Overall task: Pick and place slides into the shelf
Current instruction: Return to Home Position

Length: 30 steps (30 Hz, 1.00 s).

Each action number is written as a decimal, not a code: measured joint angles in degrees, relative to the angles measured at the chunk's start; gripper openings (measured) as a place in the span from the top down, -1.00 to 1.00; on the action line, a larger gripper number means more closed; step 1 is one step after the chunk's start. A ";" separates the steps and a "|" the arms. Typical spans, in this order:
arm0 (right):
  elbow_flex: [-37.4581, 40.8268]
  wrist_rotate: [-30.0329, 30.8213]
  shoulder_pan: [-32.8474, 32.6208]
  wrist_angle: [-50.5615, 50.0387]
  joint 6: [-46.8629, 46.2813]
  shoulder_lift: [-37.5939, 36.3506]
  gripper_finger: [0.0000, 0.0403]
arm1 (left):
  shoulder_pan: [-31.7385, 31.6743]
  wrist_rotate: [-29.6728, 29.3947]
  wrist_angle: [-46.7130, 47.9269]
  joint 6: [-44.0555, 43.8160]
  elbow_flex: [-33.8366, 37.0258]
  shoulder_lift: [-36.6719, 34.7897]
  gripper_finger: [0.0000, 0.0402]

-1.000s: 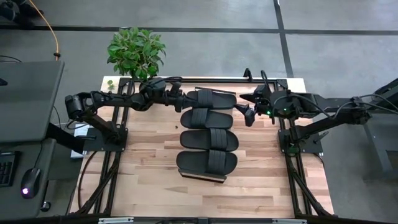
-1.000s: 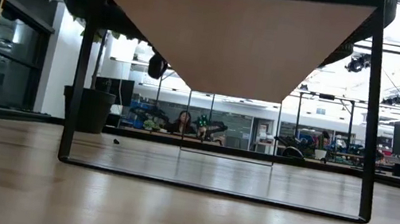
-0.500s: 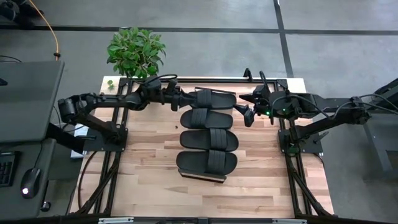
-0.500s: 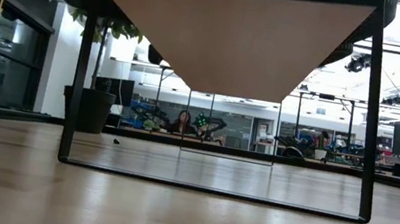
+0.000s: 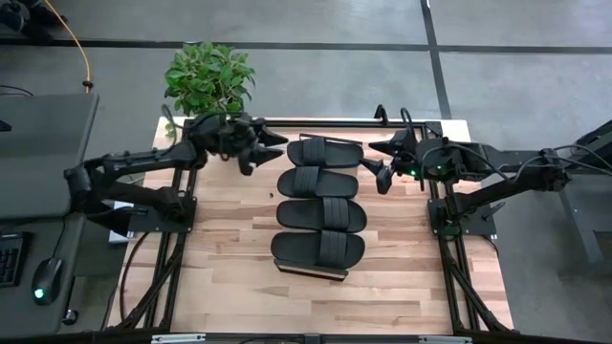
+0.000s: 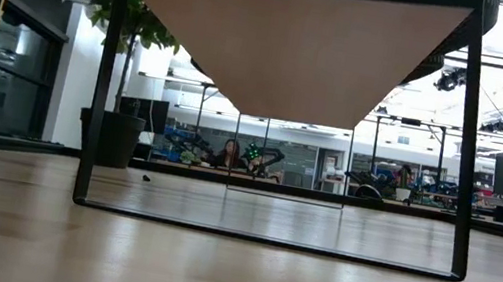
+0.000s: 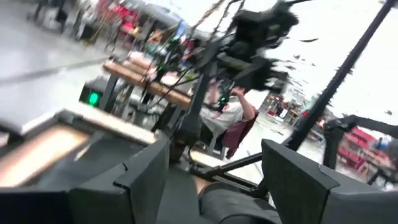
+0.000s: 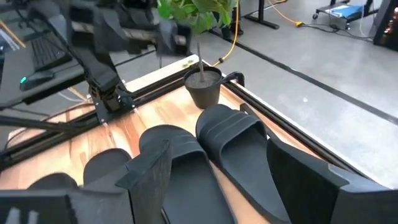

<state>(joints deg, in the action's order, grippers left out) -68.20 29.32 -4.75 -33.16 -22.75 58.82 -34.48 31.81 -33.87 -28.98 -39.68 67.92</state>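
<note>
Four black slides lie side by side in a row on the shelf (image 5: 308, 271), soles down, from the far one (image 5: 325, 151) to the near one (image 5: 318, 249). Only the shelf's two ends show past them; the low view looks under its plank (image 6: 295, 57). My left gripper (image 5: 271, 151) is open, hovering just left of the far slide and clear of it. Its own view (image 7: 214, 180) shows nothing between the fingers. My right gripper (image 5: 379, 168) is open, right of the two far slides, which show ahead of it (image 8: 217, 180).
A potted plant (image 5: 210, 81) stands at the table's far left corner, close behind my left arm; its pot (image 8: 203, 87) also shows in the right wrist view. Bare tabletop (image 5: 229, 277) spreads left, right and near of the shelf. People sit in the room beyond.
My left gripper has drawn back from the far slide's left end toward the table's left and far edge, and its arm has swung outward. The far slide stays on the shelf with the others.
</note>
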 joint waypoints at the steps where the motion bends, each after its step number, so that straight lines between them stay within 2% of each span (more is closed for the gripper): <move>1: 0.00 -0.40 0.00 0.01 0.65 -0.01 -0.27 | 0.00 0.77 0.02 1.19 0.00 -1.22 -0.19; 8: 0.02 -0.88 0.00 0.23 5.05 -0.33 -0.27 | 0.40 8.54 4.29 5.49 0.00 -8.79 -0.19; 10: 0.02 -1.67 0.00 1.04 6.03 -0.88 -0.27 | 1.76 9.89 8.12 9.62 -0.01 -11.02 -0.19; 12: 0.02 -3.01 -0.16 1.02 7.19 -1.93 -0.27 | 4.32 8.71 13.56 15.79 0.00 -13.96 -0.19; 15: 0.02 -3.87 -0.89 1.27 7.38 -3.91 -0.27 | 10.41 -2.06 20.52 21.24 -0.02 -18.77 -0.19; 19: 0.82 -4.11 -2.95 1.63 8.44 -7.13 -0.27 | 21.36 -27.36 26.52 22.21 -0.04 -23.45 -0.19; 23: 4.96 -4.05 -4.45 6.26 10.68 -11.43 -0.27 | 31.18 -45.36 29.81 26.43 -0.04 -24.98 -0.19; 27: 12.32 -4.02 -5.13 14.50 12.61 -16.23 -0.27 | 37.12 -56.41 31.58 27.40 -0.04 -24.24 -0.19; 30: 17.62 -4.01 -4.99 21.63 13.53 -18.86 -0.27 | 38.91 -59.29 32.85 27.29 -0.02 -23.25 -0.19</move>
<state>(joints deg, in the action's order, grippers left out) -50.59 25.31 -9.74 -11.53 -9.23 39.95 4.43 -27.49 -1.02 -1.69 -39.70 44.68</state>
